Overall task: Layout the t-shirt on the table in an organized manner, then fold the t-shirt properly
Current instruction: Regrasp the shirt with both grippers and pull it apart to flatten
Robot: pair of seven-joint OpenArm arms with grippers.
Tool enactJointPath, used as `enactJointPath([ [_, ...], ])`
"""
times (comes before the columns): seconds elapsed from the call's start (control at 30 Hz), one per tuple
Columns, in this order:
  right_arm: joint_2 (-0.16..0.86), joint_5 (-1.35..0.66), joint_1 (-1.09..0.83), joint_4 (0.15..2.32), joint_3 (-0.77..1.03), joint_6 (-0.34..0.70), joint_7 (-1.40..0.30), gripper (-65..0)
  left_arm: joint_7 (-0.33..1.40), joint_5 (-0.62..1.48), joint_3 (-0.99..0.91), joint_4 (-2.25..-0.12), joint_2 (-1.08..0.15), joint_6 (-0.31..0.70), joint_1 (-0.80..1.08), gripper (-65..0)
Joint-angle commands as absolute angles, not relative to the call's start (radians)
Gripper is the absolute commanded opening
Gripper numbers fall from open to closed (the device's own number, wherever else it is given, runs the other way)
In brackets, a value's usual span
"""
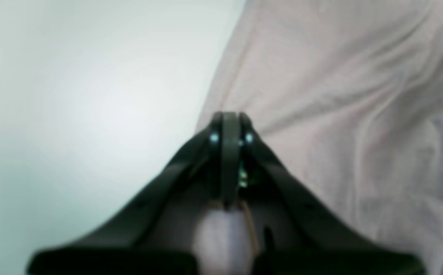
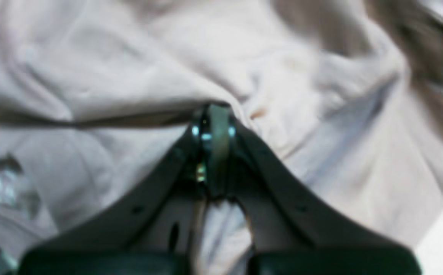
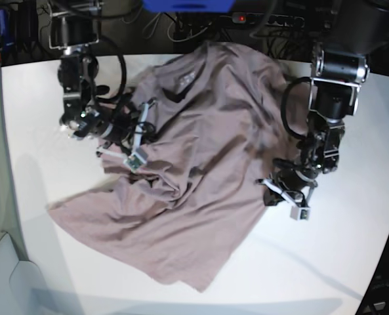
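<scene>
White and smooth, the table (image 3: 37,125) fills most of the base view, its curved edge running down the side beneath the right arm, with dark cables and equipment (image 3: 181,16) crowded beyond its far edge. Spread loosely over the middle of the table lies the t-shirt (image 3: 181,164), a dusty mauve heap that is rumpled rather than flat: its ribbed collar sits toward the table's far edge, deep folds cross the body, and 1 broad flap reaches toward the table's near edge.

2 arms work at opposite sides of the t-shirt. The right gripper (image 3: 134,141) sits on the t-shirt's side nearest the curved table edge, low over a bunched ridge of cloth. In the right wrist view the right gripper (image 2: 213,114) has its jaws pressed together with a fold of the pale fabric caught between the tips, and wrinkled cloth fills most of the picture around it.

The left gripper (image 3: 287,193) sits at the t-shirt's opposite side, right at the hem. In the left wrist view the left gripper (image 1: 229,122) has its jaws drawn together at the very border of the t-shirt (image 1: 339,95), where the fabric meets bare white table (image 1: 72,114); a sliver of cloth shows between the fingers lower down, so it is clamped on the t-shirt's edge. Both wrist views are blurred.
</scene>
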State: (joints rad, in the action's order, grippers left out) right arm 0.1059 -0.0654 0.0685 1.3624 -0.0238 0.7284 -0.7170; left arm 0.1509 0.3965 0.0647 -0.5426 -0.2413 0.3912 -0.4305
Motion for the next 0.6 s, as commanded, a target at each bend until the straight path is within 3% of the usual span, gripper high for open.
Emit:
enactJointPath([
  [0.0, 0.128, 0.039, 0.087, 1.323, -0.008, 0.698, -0.806, -65.0, 0.389, 0.294, 0.070, -0.506, -0.288, 0.291, -0.337, -64.9],
  [0.13, 0.168, 0.039, 0.197, 1.211, 0.007, 0.698, -0.789, -65.0, 0.398, 0.424, 0.070, -0.622, -0.352, 0.291, -0.205, -64.9],
  [0.3, 0.197, 0.041, 0.343, 1.095, 0.008, 0.698, -0.786, -65.0, 0.562, 0.585, 0.062, -0.894, -0.417, 0.291, -0.036, -64.9],
  [0.57, 0.206, 0.041, 0.453, 1.147, 0.025, 0.698, -0.792, -65.0, 0.719, 0.687, -0.259, -1.455, -0.403, 0.288, 0.205, -64.9],
])
